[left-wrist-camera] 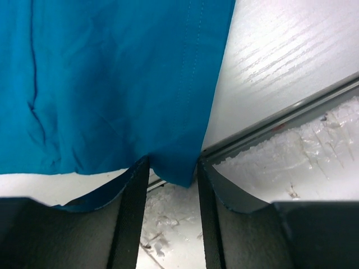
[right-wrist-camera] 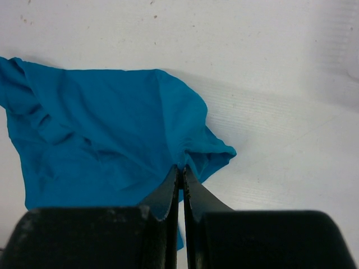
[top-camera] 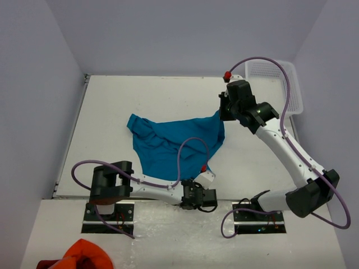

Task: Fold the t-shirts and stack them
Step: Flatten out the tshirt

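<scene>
I hold the far right edge of the t-shirt (top-camera: 168,143) on the tabletop (top-camera: 112,101) in my closed right claw (right-wrist-camera: 180,168), while my left claw (left-wrist-camera: 171,162), jaws apart, straddles its near hem corner.

White basket (top-camera: 263,70) (far right); orange cloth (top-camera: 84,255), seemingly bunched, near left.

The t-shirt (left-wrist-camera: 112,84) ran off the picture above and left of the left fingers (left-wrist-camera: 132,224); whether they touched its corner between them could not be told. The right fingers (right-wrist-camera: 168,197) hid the fold they pinched. Well to the near left of the left fingers, an orange cloth (top-camera: 84,253) was cut off.
</scene>
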`<state>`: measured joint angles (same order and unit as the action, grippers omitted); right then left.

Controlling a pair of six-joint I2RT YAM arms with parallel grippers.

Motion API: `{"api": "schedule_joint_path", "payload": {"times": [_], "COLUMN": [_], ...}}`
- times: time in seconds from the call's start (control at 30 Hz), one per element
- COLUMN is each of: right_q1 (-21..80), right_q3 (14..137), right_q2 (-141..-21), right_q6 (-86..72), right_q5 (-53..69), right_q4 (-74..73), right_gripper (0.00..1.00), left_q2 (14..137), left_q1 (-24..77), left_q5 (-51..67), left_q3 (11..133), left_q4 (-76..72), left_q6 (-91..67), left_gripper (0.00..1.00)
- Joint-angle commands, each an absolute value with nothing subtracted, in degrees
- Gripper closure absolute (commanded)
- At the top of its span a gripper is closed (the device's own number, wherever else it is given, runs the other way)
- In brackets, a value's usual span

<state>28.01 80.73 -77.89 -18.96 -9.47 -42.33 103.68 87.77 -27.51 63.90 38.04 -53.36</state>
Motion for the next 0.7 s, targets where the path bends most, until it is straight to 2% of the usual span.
{"api": "schedule_joint_path", "payload": {"times": [0.0, 0.13, 0.3, 0.33, 0.5, 0.67], "right_q1": [27.77, 27.77, 27.86, 27.86, 27.77, 25.5], "right_q3": [80.42, 80.16, 79.63, 79.63, 81.73, 90.34], "right_q2": [-75.59, -75.23, -74.97, -75.14, -76.2, -78.57], "right_q6": [-19.77, -19.69, -19.78, -19.86, -19.6, -17.06], "right_q5": [-9.58, -9.58, -9.32, -9.58, -11.33, -14.15], "right_q4": [-40.87, -40.78, -40.43, -40.43, -40.95, -42.8], "right_gripper": [1.0, 1.0, 1.0, 1.0, 1.0, 1.0], "left_q2": [104.94, 105.21, 104.5, 103.72, 97.66, 84.83], "left_q1": [87.28, 86.49, 86.04, 86.04, 87.09, 92.18], "left_q5": [-25.58, -24.26, -24.52, -24.87, -28.29, -38.2], "left_q3": [63.37, 61.53, 60.73, 60.82, 63.97, 75.89], "left_q4": [34.02, 32.26, 32.96, 34.18, 41.91, 64.03], "left_q6": [-53.53, -53.7, -54.14, -54.4, -56.86, -65.02], "left_gripper": [0.59, 0.64, 0.87, 0.99, 1.0, 1.0]}}
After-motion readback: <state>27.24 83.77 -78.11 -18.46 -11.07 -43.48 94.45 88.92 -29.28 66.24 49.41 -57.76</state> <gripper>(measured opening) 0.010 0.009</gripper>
